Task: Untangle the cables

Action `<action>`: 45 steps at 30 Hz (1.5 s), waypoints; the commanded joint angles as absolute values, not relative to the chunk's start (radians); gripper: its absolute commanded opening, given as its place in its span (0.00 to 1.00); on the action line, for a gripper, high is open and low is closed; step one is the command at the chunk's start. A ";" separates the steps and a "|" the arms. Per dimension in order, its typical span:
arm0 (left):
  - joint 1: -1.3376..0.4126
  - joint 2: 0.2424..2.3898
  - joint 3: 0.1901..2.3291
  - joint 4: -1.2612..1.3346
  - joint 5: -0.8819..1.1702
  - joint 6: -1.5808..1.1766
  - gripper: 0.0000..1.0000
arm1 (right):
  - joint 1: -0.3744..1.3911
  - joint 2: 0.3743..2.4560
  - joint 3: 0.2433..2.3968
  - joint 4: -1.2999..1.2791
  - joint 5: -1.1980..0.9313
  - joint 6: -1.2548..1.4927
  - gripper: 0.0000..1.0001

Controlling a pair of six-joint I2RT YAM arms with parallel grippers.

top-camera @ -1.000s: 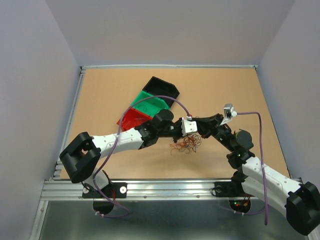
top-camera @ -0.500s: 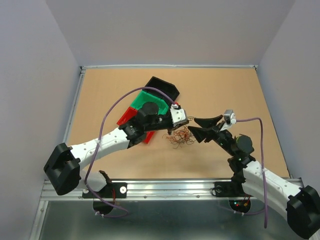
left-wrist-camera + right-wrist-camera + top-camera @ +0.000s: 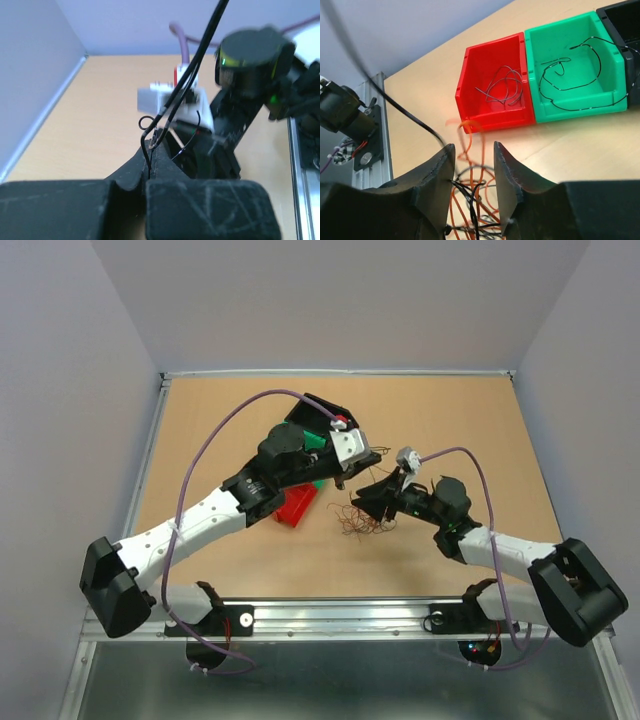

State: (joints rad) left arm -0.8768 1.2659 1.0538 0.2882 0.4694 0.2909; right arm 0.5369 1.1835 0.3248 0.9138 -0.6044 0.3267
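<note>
From above, your left gripper [image 3: 372, 454] hangs over the table [image 3: 450, 410] just beyond the cables [image 3: 362, 523]. They hang as a small wiry clump above the bare wood between the two arms. The right gripper [image 3: 368, 502] sits at the clump's far edge; you cannot tell from here whether it touches.

In the left wrist view the fingers are pressed together on several dark strands [image 3: 148, 155], pinched right at the tips. One runs up and out of the top of the view, fairly straight, so it is probably under a light pull.

In the right wrist view the fingers stand apart, with orange strands [image 3: 470, 200] and a few dark ones lying loose in the gap. Nothing is clamped. Beyond them the red bin [image 3: 495, 62] and the green bin [image 3: 570, 40] each hold a few loose strands.

Treat this stuff as almost weightless, springy and hair-thin. The curls hook their neighbours, so a pull on one strand will likely drag the whole clump. Wire this thin also tends to slip from flat pads. Take one strand near a free end, or at a loop standing out from the edge, never in the middle. Pin the clump down while you draw it out slowly.
</note>
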 commanded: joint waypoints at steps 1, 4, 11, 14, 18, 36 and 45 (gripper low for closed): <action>-0.865 1.212 1.199 0.321 0.448 0.239 0.00 | 0.540 1.282 0.431 0.968 -0.663 0.310 0.42; -0.864 1.220 1.293 0.276 0.417 0.226 0.00 | 0.540 1.342 0.471 0.959 -0.628 0.328 0.42; -0.856 1.111 1.305 0.360 0.131 0.176 0.00 | 0.540 1.371 0.537 0.818 -0.503 0.347 0.41; -0.842 1.066 1.304 0.387 -0.095 0.160 0.00 | 0.540 1.361 0.554 0.729 -0.433 0.342 0.41; -0.793 1.023 1.261 0.416 -0.233 0.130 0.00 | 0.540 1.330 0.572 0.596 -0.317 0.331 0.46; -0.693 0.900 1.063 0.494 -0.370 0.141 0.00 | 0.538 1.200 0.581 0.256 0.512 0.495 0.68; -0.680 0.902 0.991 0.508 -0.345 0.123 0.00 | 0.538 1.151 0.539 0.253 0.715 0.546 0.57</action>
